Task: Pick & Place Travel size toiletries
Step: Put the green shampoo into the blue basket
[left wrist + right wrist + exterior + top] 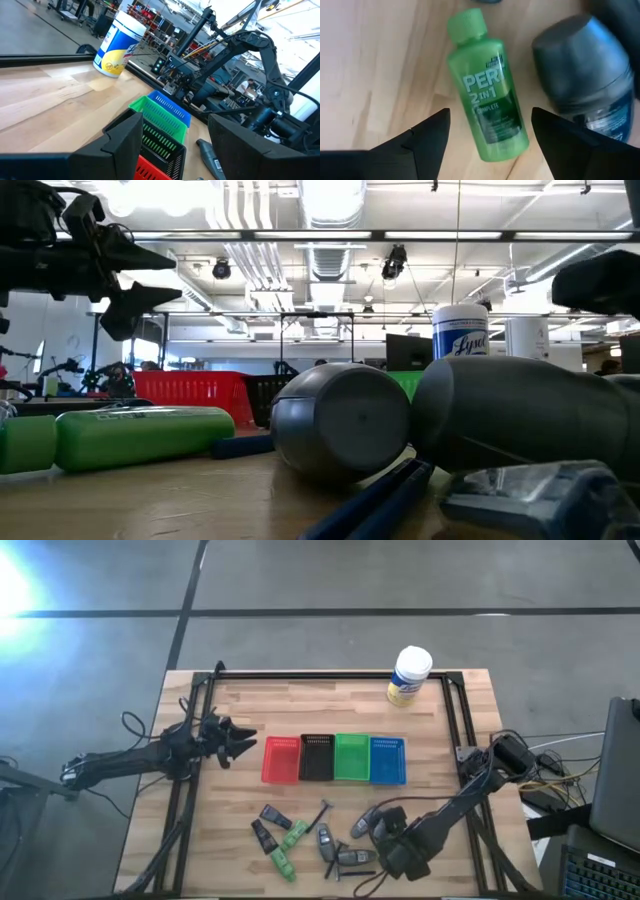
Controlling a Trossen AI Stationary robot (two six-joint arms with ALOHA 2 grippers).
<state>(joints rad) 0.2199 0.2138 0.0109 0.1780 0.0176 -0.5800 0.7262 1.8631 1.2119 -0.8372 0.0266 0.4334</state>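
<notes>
The toiletries lie flat on the table's near part: green tubes (294, 833), dark tubes (275, 817), grey oval bottles (326, 838) and a thin black stick (320, 815). My right gripper (378, 832) hangs open above them, pointing down. In its wrist view, the right gripper (490, 120) has a green bottle (487, 100) lying between and below its spread fingers, untouched, with a grey oval bottle (582, 75) beside it. My left gripper (240, 740) waits open above the table, left of the red bin (281, 759), and also shows in its wrist view (175, 120).
Red, black (317, 757), green (351, 757) and blue (387, 759) bins stand in a row at mid-table. A white-and-yellow canister (409, 675) stands near the far edge. A black frame (330, 675) runs round the tabletop. Bare wood lies between the bins and the far edge.
</notes>
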